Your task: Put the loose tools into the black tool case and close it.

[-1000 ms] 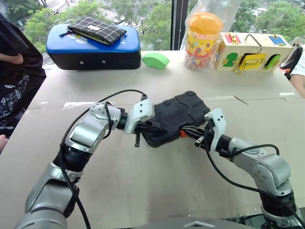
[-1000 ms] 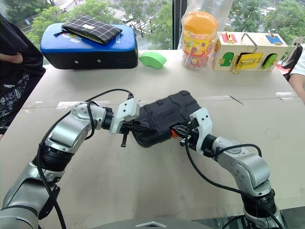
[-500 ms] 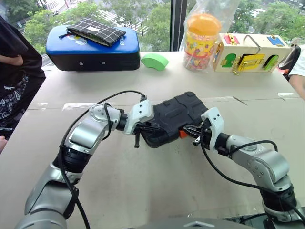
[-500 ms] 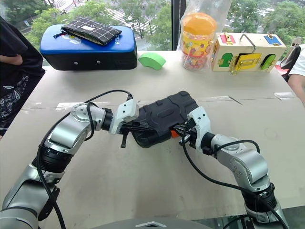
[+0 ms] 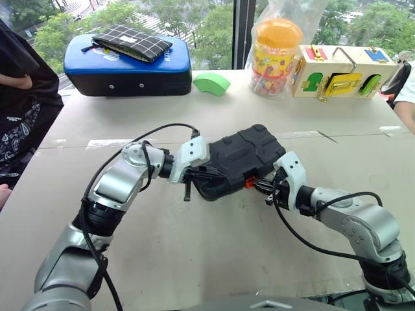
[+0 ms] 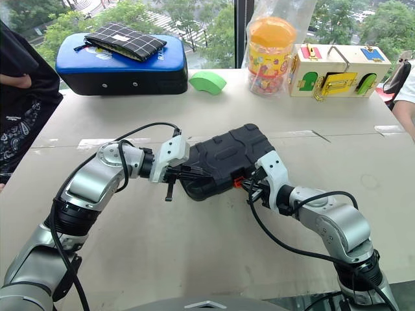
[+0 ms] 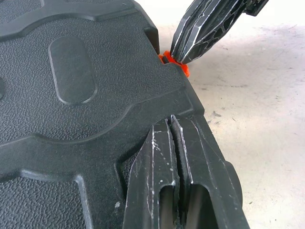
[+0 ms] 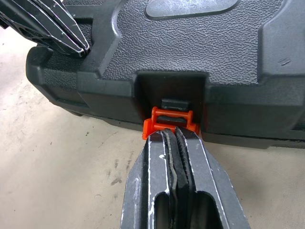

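Note:
The black tool case (image 5: 243, 155) lies shut on the middle of the table, ribbed shell up. Its small orange latch (image 8: 169, 119) sits in a notch on the near edge. My right gripper (image 8: 170, 133) is shut, with its tips pressed against that latch from the front. My left gripper (image 7: 170, 123) is also shut and rests its tips on the lid at the case's left near corner. In the left wrist view the right gripper's fingers (image 7: 200, 28) touch the latch (image 7: 167, 58). The loose tools are out of view.
At the back of the table stand a blue-topped padded case (image 5: 126, 65) with a chequered pouch (image 5: 130, 42) on it, a green block (image 5: 212, 82), an orange-lidded jar (image 5: 277, 55) and a wooden latch box (image 5: 340, 70). A person (image 5: 16, 97) stands at the left edge.
My right wrist has tipped and sunk a little while its tips stay at the orange latch. The left gripper and the case have not moved.

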Robot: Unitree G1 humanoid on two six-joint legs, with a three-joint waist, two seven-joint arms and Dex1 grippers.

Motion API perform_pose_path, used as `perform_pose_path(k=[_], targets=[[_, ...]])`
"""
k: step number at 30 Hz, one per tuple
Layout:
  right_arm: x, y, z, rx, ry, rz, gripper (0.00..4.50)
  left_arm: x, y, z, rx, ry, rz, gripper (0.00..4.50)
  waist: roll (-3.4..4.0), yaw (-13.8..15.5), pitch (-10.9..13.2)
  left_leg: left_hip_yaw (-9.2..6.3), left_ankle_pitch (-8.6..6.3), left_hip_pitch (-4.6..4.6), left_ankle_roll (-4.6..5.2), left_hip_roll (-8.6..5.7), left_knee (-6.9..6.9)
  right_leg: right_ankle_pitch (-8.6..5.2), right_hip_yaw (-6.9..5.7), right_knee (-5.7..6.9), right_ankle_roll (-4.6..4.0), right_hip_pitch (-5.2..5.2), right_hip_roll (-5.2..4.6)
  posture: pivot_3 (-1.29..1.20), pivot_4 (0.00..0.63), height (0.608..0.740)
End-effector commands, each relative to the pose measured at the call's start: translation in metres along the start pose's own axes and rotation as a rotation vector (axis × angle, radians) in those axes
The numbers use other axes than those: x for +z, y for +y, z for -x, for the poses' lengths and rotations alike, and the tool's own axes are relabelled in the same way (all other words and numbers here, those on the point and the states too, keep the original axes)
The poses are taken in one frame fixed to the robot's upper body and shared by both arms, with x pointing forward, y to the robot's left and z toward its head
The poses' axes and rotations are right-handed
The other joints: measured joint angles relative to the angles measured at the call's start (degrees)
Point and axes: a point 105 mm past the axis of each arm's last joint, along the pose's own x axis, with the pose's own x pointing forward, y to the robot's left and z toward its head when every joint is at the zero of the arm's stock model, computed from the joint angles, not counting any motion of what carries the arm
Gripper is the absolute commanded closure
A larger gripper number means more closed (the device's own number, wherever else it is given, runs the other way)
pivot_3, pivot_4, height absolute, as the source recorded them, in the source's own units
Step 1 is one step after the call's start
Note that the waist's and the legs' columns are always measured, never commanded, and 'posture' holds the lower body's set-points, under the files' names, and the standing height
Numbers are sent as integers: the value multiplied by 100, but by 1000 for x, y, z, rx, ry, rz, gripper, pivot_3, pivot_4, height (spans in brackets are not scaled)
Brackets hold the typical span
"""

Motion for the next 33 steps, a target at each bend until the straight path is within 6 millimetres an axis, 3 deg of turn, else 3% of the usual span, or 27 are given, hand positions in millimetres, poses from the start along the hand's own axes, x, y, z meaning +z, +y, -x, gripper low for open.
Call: perform_pose_path(k=[1,4,9,16,24,33], targets=[[14,0,2,-10,-60,21,4500,-25,-5,-8,-10,87,67,4448,1,1,0,0,0,0,0,0,0,0,0,-1,1,0,0,0,150,740],[25,13,11,79,-130,0,4500,-25,-4,-8,-7,84,69,4448,7,5,4,0,0,-1,0,0,0,-1,0,-2,2,0,0,0,150,740],[13,23,22,143,-78,-3,4500,-25,-4,-9,-8,82,70,4448,11,27,7,0,-2,-3,3,0,0,0,0,-6,5,0,0,0,150,740],[-22,-2,11,-17,53,-40,4500,-27,-7,-11,-22,98,61,4448,9,23,6,0,-4,-2,5,0,-3,-12,0,-12,-6,0,-3,0,150,740],[-15,-21,-8,-110,-17,-90,4500,-26,-7,-12,-33,108,50,4448,17,26,11,0,-3,-3,4,-1,-6,-12,-1,-15,-6,-1,-2,0,150,740],[1,-4,-11,11,-123,-207,4500,-24,-8,-14,-38,110,39,4448,22,17,14,0,-3,-3,4,-1,-7,-4,-2,-15,7,-1,-2,0,150,740]])
